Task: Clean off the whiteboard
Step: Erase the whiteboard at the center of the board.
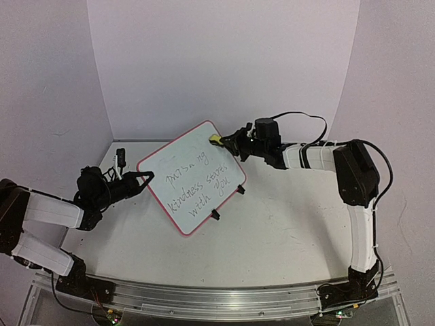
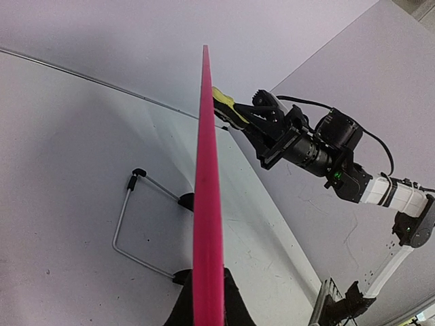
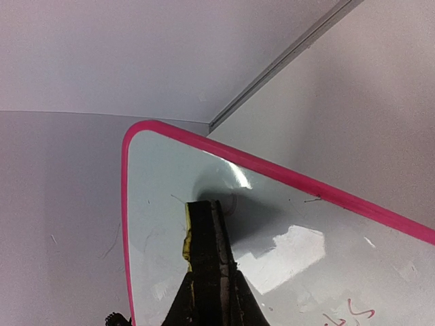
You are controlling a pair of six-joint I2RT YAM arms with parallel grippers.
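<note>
My right gripper [image 1: 224, 140] is clamped shut on a small yellow-and-black eraser [image 1: 215, 139]. The block is pressed flat against the whiteboard [image 1: 194, 178] at the top corner, the one farthest from my bases. From my wrist view the fingertips [image 3: 204, 224] sit just inside the pink frame, on bare white surface. My left gripper [image 1: 141, 178] is closed on the opposite, left-hand corner. Its fingers pinch the frame edge-on and steady the board, which leans on its wire stand [image 2: 129, 217] above the table [image 1: 285, 238].

What matters is where the writing [image 1: 197, 183] lies from the eraser. None of it is under the block. It lies down the slope of the board, back toward my right wrist and over toward my left gripper. The lines of text seem to run along the board's long side, roughly from the left gripper's corner toward the eraser's corner. So I judge the coming stroke should drag the eraser down and across the face. The right arm does the wiping and the left only holds.
</note>
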